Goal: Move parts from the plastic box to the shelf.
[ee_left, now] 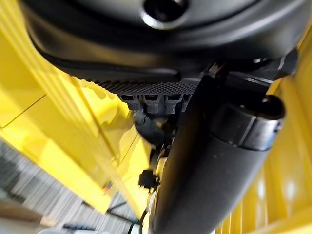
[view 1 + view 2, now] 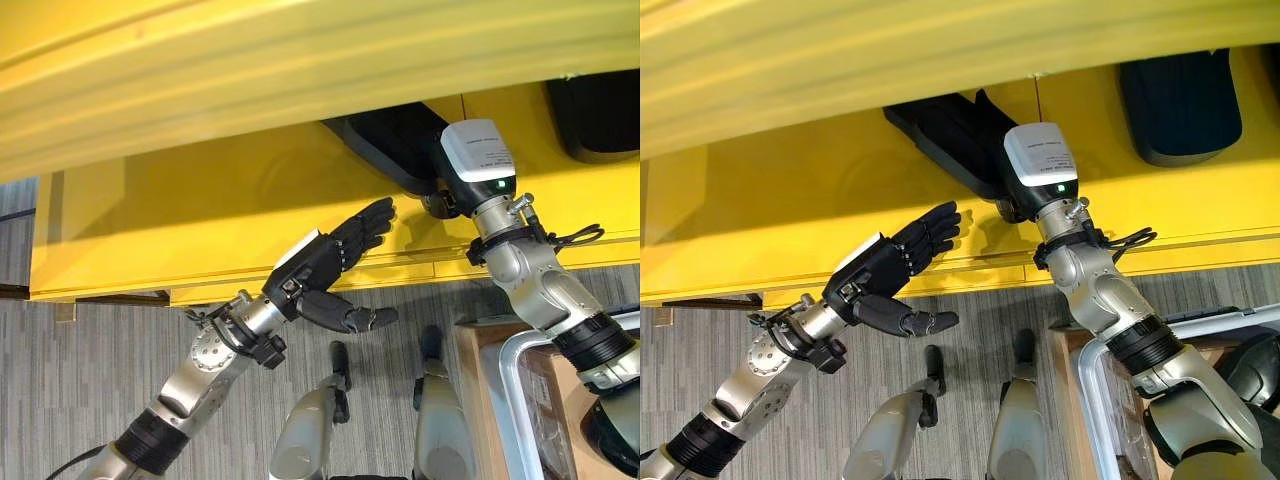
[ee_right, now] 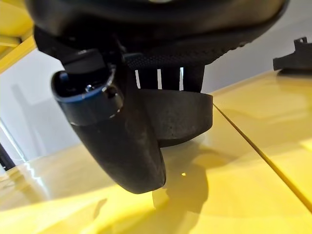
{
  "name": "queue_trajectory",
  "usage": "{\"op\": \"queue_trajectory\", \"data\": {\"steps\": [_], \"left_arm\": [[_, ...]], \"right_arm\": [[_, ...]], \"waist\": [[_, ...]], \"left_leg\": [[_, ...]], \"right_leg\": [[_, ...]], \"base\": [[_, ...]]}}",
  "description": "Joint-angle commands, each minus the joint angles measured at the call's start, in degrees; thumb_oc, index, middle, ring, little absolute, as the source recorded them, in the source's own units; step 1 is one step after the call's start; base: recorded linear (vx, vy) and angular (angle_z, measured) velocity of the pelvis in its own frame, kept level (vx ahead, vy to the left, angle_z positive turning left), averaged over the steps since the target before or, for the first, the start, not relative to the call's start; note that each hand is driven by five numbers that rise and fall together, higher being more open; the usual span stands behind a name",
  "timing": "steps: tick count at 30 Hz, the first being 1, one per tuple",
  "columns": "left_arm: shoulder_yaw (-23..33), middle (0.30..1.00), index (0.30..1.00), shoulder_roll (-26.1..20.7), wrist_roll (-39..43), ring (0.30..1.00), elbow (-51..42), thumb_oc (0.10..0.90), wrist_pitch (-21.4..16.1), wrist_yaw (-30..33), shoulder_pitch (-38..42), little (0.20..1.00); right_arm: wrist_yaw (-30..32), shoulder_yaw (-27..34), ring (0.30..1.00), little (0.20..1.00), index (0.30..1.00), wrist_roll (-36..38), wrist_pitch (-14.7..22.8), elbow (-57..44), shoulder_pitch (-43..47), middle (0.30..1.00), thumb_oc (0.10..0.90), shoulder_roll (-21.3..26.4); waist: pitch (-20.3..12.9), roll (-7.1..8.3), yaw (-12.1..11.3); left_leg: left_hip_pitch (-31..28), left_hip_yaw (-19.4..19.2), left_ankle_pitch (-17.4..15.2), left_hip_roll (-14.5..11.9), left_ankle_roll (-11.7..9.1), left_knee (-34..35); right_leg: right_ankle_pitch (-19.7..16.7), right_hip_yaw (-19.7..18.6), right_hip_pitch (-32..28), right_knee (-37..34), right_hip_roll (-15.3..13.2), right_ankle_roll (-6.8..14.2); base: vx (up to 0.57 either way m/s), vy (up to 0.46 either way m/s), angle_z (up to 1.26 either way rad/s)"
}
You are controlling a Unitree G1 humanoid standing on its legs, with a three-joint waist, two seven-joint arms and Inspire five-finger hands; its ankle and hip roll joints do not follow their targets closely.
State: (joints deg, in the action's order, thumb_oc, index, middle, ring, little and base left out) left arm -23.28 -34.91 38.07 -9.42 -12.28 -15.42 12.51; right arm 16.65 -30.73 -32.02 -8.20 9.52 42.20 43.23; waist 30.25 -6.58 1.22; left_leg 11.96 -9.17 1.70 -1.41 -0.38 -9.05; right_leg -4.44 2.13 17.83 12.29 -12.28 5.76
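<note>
A glossy yellow metal shelf (image 2: 200,210) spans the scene above grey striped carpet (image 2: 90,360). On the left, the left hand (image 2: 330,262) hovers at the shelf's front lip, fingers straight, thumb spread, carrying nothing. To its right, the right hand (image 3: 146,122) reaches onto the shelf board with a flat black plastic part (image 2: 945,135); its wrist view shows fingers and thumb wrapped round the piece, which hangs close over the board. A second dark moulded part (image 2: 1180,105) lies further right. This looks like the placing step; next, release and withdraw.
</note>
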Motion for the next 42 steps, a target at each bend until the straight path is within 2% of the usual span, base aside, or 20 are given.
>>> {"op": "queue_trajectory", "data": {"steps": [1, 2, 7, 12, 18, 20, 24, 28, 36, 42], "left_arm": [[4.39, 1.0, 1.0, 1.74, 1.31, 1.0, -5.65, 0.9, 0.63, 0.11, 0.62, 1.0], [4.62, 1.0, 1.0, 2.11, 1.42, 1.0, -5.29, 0.9, 2.65, 0.1, 0.43, 1.0], [5.47, 1.0, 1.0, 4.4, 1.52, 1.0, -4.18, 0.9, 4.94, -1.13, 1.07, 1.0], [5.73, 1.0, 1.0, 6.08, 0.84, 1.0, -4.36, 0.9, 4.45, 0.1, 2.9, 1.0], [6.07, 1.0, 1.0, 7.88, -1.64, 1.0, -4.75, 0.9, 6.48, -0.51, 6.24, 1.0], [5.52, 1.0, 1.0, 8.53, -1.73, 1.0, -4.48, 0.9, 7.04, -0.57, 6.83, 1.0], [4.08, 1.0, 1.0, 10.25, -1.25, 1.0, -3.91, 0.9, 9.43, -0.59, 8.07, 1.0], [3.39, 1.0, 1.0, 11.72, -0.85, 1.0, -3.33, 0.9, 11.46, 0.55, 8.92, 1.0], [2.8, 1.0, 1.0, 11.64, -0.52, 1.0, -2.67, 0.9, 12.88, 1.05, 9.69, 1.0], [3.17, 1.0, 1.0, 11.36, -0.21, 1.0, -2.52, 0.9, 13.97, 1.18, 9.69, 1.0]], "right_arm": [[5.49, 4.27, 0.3, 0.3, 0.3, -1.46, -1.67, -2.01, 8.14, 0.3, 0.4, -0.51], [5.49, 4.66, 0.3, 0.3, 0.3, -1.14, -2.66, -1.46, 8.46, 0.3, 0.4, -0.91], [4.71, 6.2, 0.3, 0.3, 0.3, -1.15, -5.32, 0.01, 10.26, 0.3, 0.4, -2.5], [6.48, 6.2, 0.3, 0.3, 0.3, 0.35, -7.09, 0.01, 12.26, 0.3, 0.4, -3.77], [5.04, 8.03, 0.3, 0.3, 0.3, 3.58, -12.27, -1.36, 13.73, 0.3, 0.4, -4.43], [5.25, 7.66, 0.3, 0.3, 0.3, 4.12, -13.82, -0.96, 14.04, 0.3, 0.4, -4.88], [5.39, 7.07, 0.3, 0.3, 0.3, 5.01, -14.23, -0.43, 14.52, 0.3, 0.4, -5.34], [5.56, 6.69, 0.3, 0.3, 0.3, 5.77, -14.73, -0.43, 14.23, 0.3, 0.4, -6.27], [7.63, 5.96, 0.3, 0.3, 0.3, 12.51, -14.3, 1.36, 14.0, 0.3, 0.4, -8.05], [4.85, 6.14, 0.3, 0.3, 0.3, 16.07, -12.75, 0.59, 13.0, 0.3, 0.4, -9.18]], "waist": [[-1.88, -0.43, -0.66], [-1.67, -0.36, -0.68], [-1.47, -0.73, -0.66], [-0.53, -0.96, -0.29], [-0.46, 0.04, 0.59], [-0.46, 0.29, 0.84], [-0.46, 0.89, 1.81], [-0.46, 1.12, 2.52], [-0.46, 1.24, 2.94], [-0.46, 1.6, 2.86]], "left_leg": [[3.92, 1.62, -11.69, -0.36, 1.56, -13.04], [3.98, 1.72, -12.31, -0.43, 1.59, -14.04], [4.39, 1.36, -12.86, -0.38, 2.19, -15.05], [6.39, 0.78, -13.52, -0.73, 2.26, -17.24], [15.35, 0.01, -16.76, -1.62, 3.5, -25.1], [16.8, 0.31, -19.14, -1.52, 3.51, -27.75], [21.11, 0.02, -21.43, -1.99, 4.6, -32.83], [22.94, -0.28, -22.49, -2.09, 5.03, -35.06], [22.51, -0.96, -22.18, -2.43, 5.17, -34.01], [21.31, -1.05, -22.03, -2.41, 5.22, -33.08]], "right_leg": [[12.51, 1.81, 0.21, 12.89, -2.49, -1.65], [13.21, 1.68, 0.13, 13.94, -2.58, -1.76], [13.93, 0.97, 0.78, 15.95, -2.47, -2.26], [15.51, 0.37, 2.8, 18.93, -2.26, -2.56], [18.77, -1.1, 12.64, 27.98, -0.23, -4.18], [20.8, -1.9, 14.37, 30.62, 0.72, -4.31], [22.24, -3.05, 19.51, 35.85, 2.5, -5.49], [22.87, -3.87, 21.82, 38.14, 3.4, -5.97], [22.21, -4.07, 21.87, 37.06, 4.13, -6.16], [21.94, -3.7, 20.58, 36.03, 4.06, -6.13]], "base": [[-0.04, -0.051, 0.09], [-0.02, -0.034, 0.1], [-0.02, -0.024, 0.05], [-0.03, -0.07, -0.02], [-0.07, -0.098, 0.02], [0.01, -0.057, -0.04], [-0.04, -0.032, -0.1], [-0.01, 0.0, -0.08], [-0.01, 0.011, -0.04], [0.01, 0.0, 0.0]]}}
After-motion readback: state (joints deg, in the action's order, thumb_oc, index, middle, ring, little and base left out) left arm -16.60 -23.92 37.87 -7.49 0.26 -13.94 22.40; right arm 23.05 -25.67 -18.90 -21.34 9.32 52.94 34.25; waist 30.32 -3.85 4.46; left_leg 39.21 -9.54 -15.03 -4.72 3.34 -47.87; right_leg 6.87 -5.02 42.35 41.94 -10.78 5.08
